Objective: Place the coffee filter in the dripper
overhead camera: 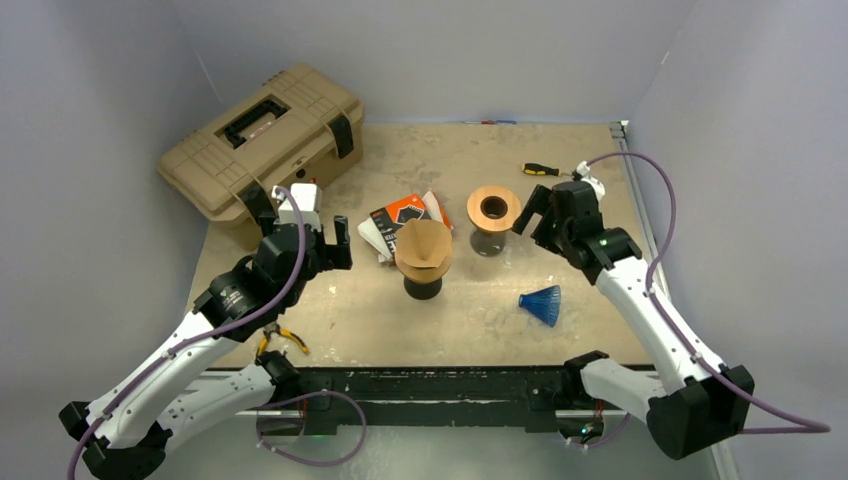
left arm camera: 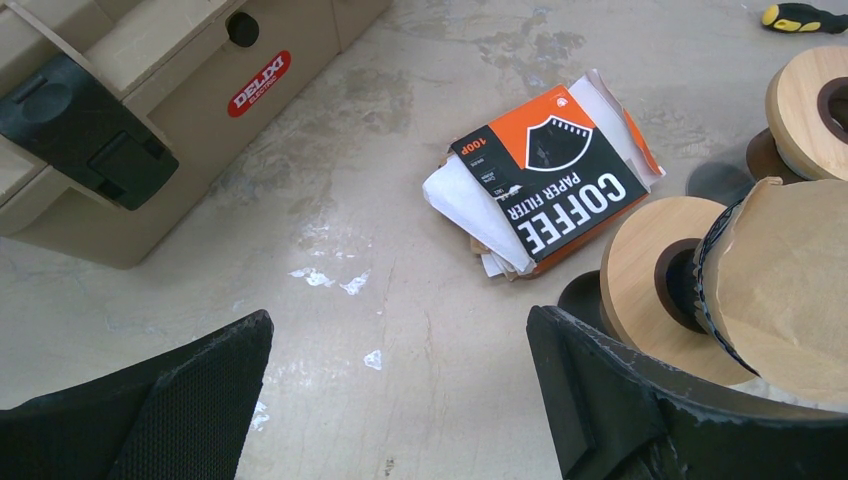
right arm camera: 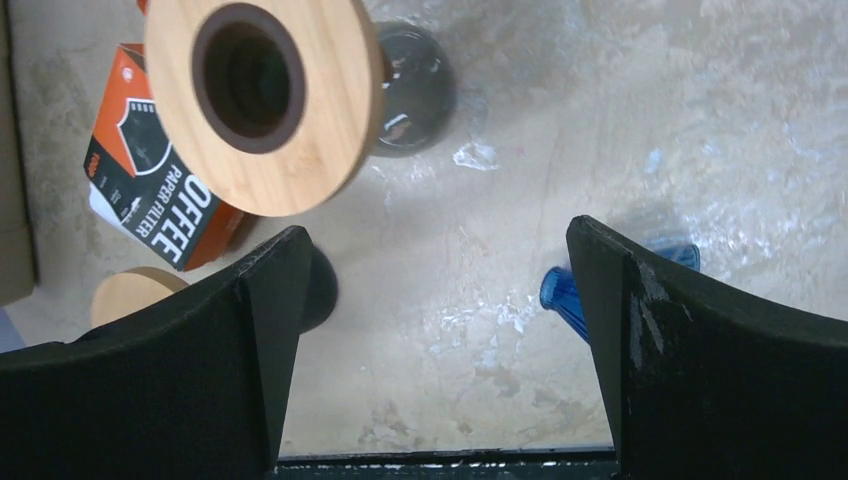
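A brown paper coffee filter (overhead camera: 424,243) sits cone-down in a dark-rimmed dripper (left arm camera: 706,290), which rests on a wooden ring stand (left arm camera: 640,270) at mid-table. The filter (left arm camera: 790,280) fills the right edge of the left wrist view. My left gripper (overhead camera: 335,245) hovers to the left of the stand, open and empty (left arm camera: 400,400). My right gripper (overhead camera: 536,214) is beside a second wooden ring stand (overhead camera: 493,207), also open with only bare table between its fingers (right arm camera: 435,350). That second stand's hole (right arm camera: 248,78) is empty.
An orange-and-black coffee filter box (overhead camera: 398,218) lies between the stands and my left gripper. A blue ribbed cone (overhead camera: 541,303) lies on its side front right. There are a tan toolbox (overhead camera: 262,135) back left, a screwdriver (overhead camera: 540,169) at the back, and pliers (overhead camera: 283,341) near the front edge.
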